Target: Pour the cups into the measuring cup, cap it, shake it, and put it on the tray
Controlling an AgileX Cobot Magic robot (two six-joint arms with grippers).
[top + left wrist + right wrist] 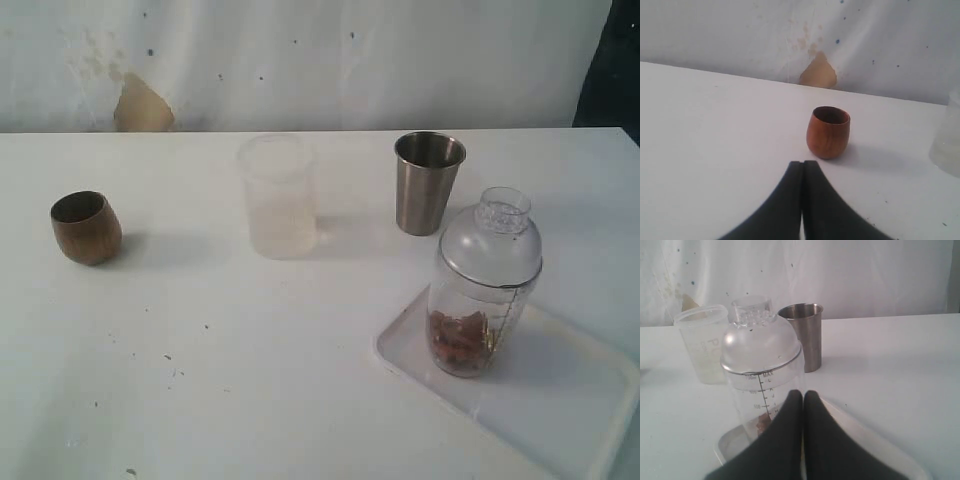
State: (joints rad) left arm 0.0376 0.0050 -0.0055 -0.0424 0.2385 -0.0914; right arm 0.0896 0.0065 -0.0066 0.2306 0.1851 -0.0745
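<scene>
capped measuring cup (pixel 485 290) stands upright on the tray (pixel 560 400), nothing gripping it.
brown bits (pixel 458 338) sit in its bottom, domed lid (pixel 492 240) on top. left gripper (pixel 803 163) points at the wooden cup (pixel 86 228), fingers pressed together, apart from it. right gripper (pixel 803 392) hangs just before the measuring cup, fingers closed, empty. steel tumbler (pixel 428 183) and frosted cup (pixel 278 197) stand behind on the table (pixel 250 380).

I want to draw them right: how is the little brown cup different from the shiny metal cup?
The wooden cup is short, round and dull brown; the steel cup is taller, narrows downward and shines grey. The wooden cup stands far from the tray; the steel cup stands near it. Both sit mouth-up on the table.
</scene>
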